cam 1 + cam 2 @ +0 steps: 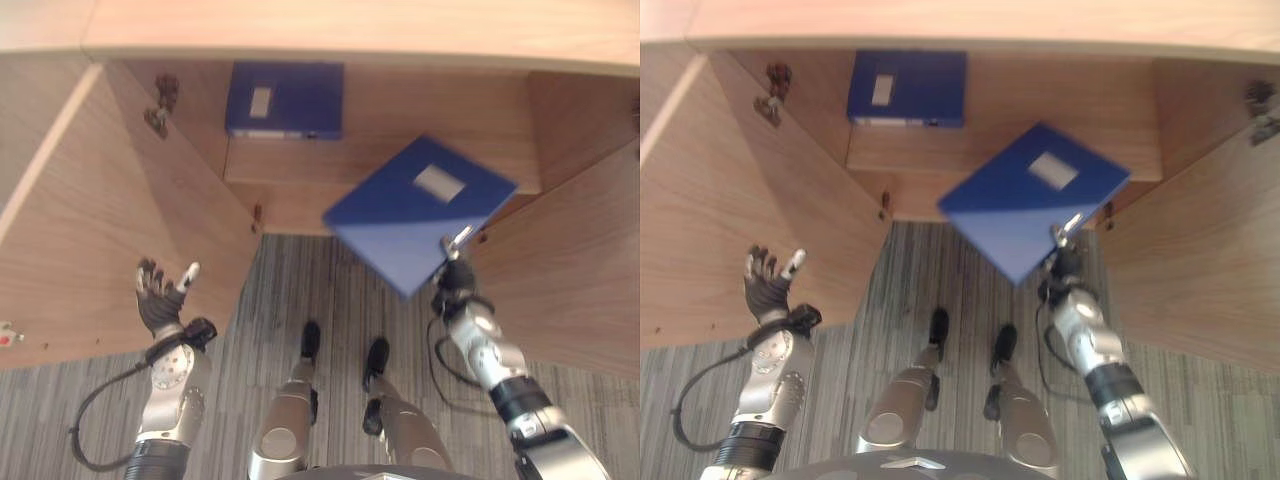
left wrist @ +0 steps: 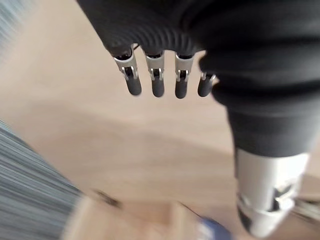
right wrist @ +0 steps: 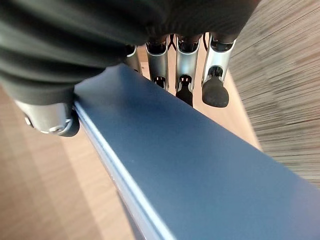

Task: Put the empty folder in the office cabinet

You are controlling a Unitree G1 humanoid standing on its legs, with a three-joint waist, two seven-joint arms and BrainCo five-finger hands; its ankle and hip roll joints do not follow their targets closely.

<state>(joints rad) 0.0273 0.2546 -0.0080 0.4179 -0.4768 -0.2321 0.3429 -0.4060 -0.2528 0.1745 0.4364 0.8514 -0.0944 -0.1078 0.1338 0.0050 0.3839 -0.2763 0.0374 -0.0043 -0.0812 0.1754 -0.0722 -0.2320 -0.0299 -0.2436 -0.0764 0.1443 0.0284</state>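
A blue folder [image 1: 420, 210] with a white label hangs tilted in front of the open wooden cabinet [image 1: 400, 110]. My right hand [image 1: 455, 280] is shut on its near right edge. In the right wrist view the folder's spine [image 3: 200, 170] sits between the thumb [image 3: 50, 117] and the fingers [image 3: 185, 65]. My left hand [image 1: 160, 300] is raised beside the left cabinet door [image 1: 110, 220], open with straight fingers [image 2: 157, 82], holding nothing.
A second blue folder [image 1: 285, 98] lies on the cabinet's shelf at the back left. The right door [image 1: 570, 280] stands open beside my right arm. Grey striped carpet [image 1: 300, 290] covers the floor between the doors.
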